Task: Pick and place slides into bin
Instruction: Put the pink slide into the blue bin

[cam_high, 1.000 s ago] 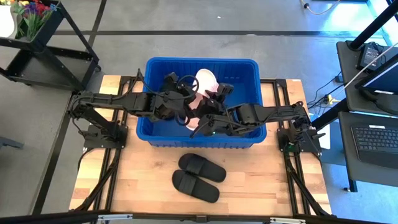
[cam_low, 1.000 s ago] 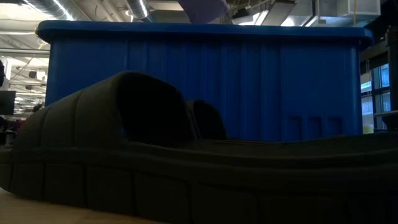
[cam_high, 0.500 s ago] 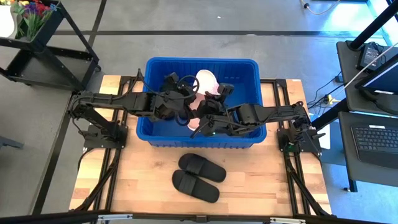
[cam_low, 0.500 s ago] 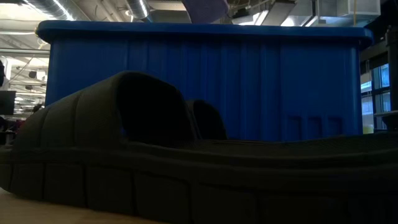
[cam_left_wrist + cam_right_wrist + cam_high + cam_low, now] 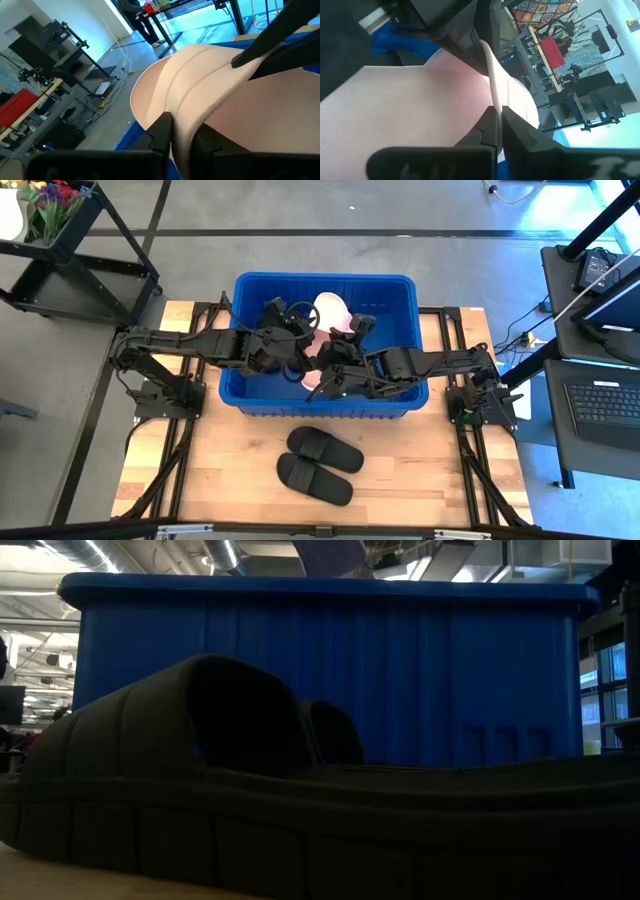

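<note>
Pale slides (image 5: 330,310) are held above bin (image 5: 395,290); black pair (image 5: 318,463) remains on desk (image 5: 230,470), just in front of it. Left tool (image 5: 182,132) and right tool (image 5: 496,122) each clamped on a pale slide's edge. Release low over the bin floor, one tool at a time, then lift clear without tangling arms.

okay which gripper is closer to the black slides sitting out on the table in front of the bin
Right. The right gripper is over the bin's front part, just behind the black slides; the left gripper sits further back, farther away.
</note>
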Robot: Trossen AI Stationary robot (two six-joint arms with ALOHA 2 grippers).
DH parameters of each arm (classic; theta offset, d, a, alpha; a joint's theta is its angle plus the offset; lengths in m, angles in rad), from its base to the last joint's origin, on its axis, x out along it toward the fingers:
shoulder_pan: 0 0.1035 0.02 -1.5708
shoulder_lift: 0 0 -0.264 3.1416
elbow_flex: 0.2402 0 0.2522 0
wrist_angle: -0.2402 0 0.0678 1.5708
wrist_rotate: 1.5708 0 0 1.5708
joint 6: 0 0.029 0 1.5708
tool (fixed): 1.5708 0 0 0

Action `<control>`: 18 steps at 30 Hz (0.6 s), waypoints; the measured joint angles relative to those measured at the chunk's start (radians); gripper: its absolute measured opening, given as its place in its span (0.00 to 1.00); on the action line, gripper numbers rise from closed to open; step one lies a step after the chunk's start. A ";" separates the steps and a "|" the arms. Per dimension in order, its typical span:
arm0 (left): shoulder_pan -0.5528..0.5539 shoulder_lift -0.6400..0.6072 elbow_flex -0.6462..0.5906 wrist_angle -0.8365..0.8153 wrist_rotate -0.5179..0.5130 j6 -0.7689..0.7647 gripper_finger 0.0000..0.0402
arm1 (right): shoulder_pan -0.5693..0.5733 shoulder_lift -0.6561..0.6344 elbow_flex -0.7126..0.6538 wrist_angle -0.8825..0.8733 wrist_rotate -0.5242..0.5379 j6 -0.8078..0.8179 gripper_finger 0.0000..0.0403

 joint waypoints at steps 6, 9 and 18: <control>0.000 0.000 0.000 0.005 0.031 -0.021 0.25 | 0.000 0.000 0.000 -0.002 -0.001 0.000 0.03; -0.004 0.000 0.000 0.006 0.044 -0.021 0.38 | -0.001 0.000 0.000 -0.008 -0.004 0.004 0.03; -0.018 -0.010 0.001 -0.013 0.099 -0.038 0.57 | -0.002 0.000 0.000 -0.077 -0.020 0.057 0.03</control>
